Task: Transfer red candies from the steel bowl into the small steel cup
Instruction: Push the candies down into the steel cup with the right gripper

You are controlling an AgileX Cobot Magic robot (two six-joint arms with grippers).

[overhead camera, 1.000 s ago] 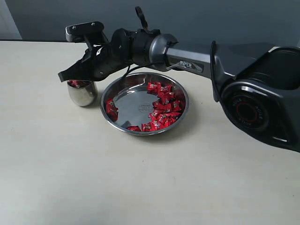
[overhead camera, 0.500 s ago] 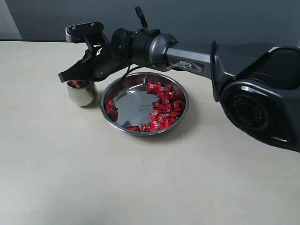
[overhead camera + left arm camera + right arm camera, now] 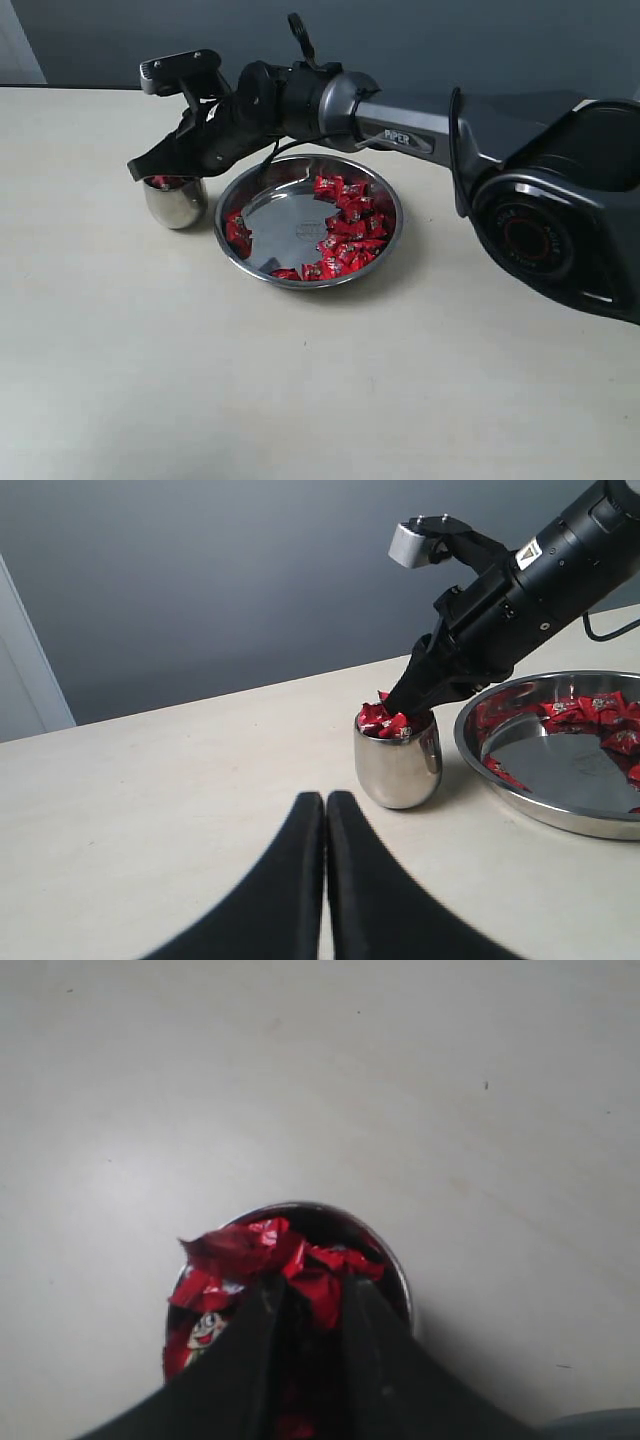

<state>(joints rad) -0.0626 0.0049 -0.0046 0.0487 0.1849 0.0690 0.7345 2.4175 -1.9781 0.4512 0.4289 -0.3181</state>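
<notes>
R claw clenched on a red candy, tips narrow, wrapper pinched btwn them. Small cup sits right under the tips, upright on the surface, heaped w/ red candies to above its rim. Bowl just beside the cup, under the R claw's wrist; more candies lie in it, mostly on the side away from the claw tips. L claw clenched, nothing in it; cup ahead of it, apart.

Exterior: viewed high from the near side. Left wrist: low, near left, facing far. Right wrist: close, apparently straight down on the small steel cup, shared by all.
</notes>
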